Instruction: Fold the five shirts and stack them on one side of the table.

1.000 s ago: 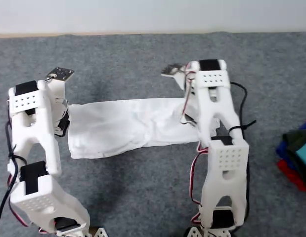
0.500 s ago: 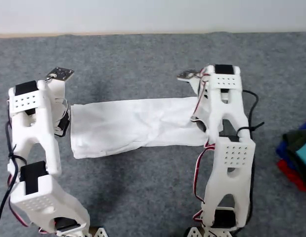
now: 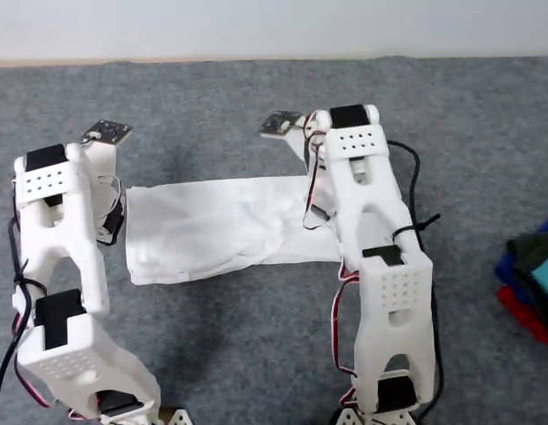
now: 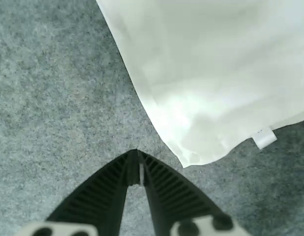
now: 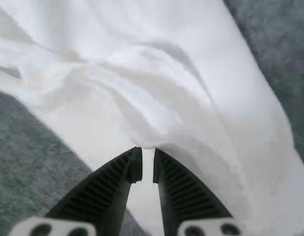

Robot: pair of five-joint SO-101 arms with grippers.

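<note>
White shirt is laid long-axis left-right. Left gripper is closed, empty, just off its left end; right gripper is seen empty over fabric near its right end.

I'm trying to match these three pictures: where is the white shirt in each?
High view: white shirt lies flat between the two arms.
Left wrist view: its corner lies just beyond the left pincer.
Right wrist view: its rumpled cloth is under the right pincer.
Shared landmark: the grey table covering.
</note>
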